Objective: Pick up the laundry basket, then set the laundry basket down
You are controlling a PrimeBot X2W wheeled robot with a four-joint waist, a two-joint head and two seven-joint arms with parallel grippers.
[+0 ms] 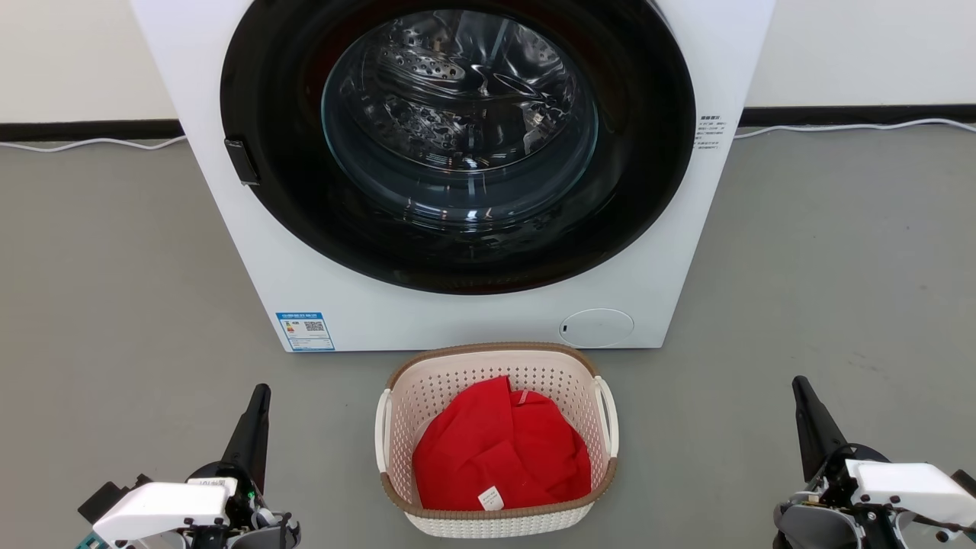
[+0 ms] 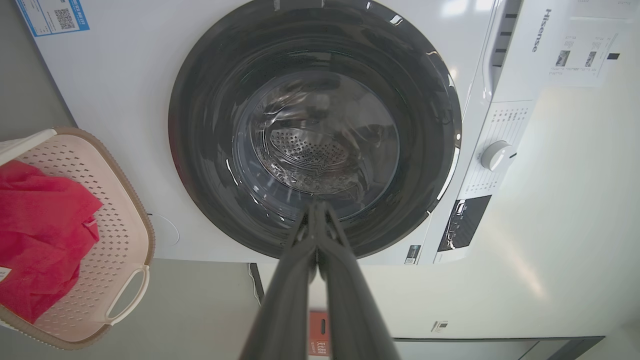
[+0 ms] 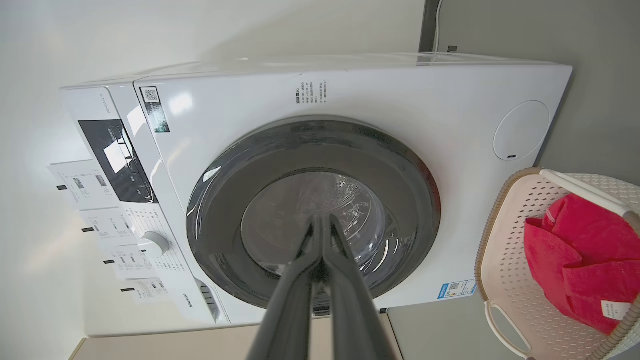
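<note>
Cream-white perforated plastic laundry basket, brown woven-look rim, two white loop handles, red cloth inside. Left tool, right tool: both closed, empty.

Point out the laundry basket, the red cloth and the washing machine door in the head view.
laundry basket (image 1: 442, 385), head view, on its perforated back wall.
red cloth (image 1: 496, 450), head view, on the middle of the fabric.
washing machine door (image 1: 457, 114), head view, on the glass window.
</note>
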